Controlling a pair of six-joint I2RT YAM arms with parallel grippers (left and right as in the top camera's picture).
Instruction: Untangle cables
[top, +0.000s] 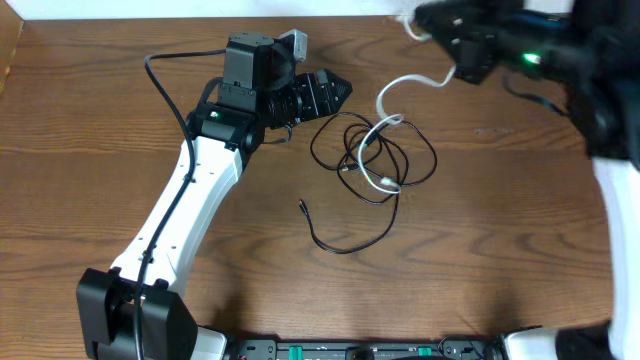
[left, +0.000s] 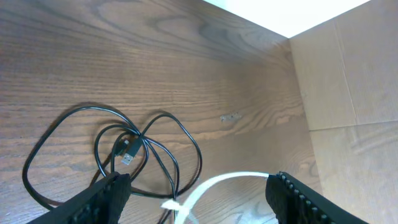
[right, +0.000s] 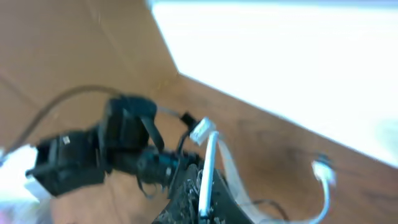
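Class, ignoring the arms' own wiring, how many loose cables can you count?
2. The black cable lies looped mid-table; the white cable runs from that tangle up into the right gripper. None seems hidden.

**Left view sharp, right view smeared**

My overhead view is evenly bright. The counter (top: 480, 290) carries only soft shadows, but the right arm (top: 560, 50) is motion-blurred. The left wrist view is crisp on the black cable (left: 127, 151), with its fingers (left: 93, 199) dark and a blown-out white strip along the top. My right wrist view is smeared throughout: the white cable (right: 208, 165) is fuzzy and glare floods the upper right.
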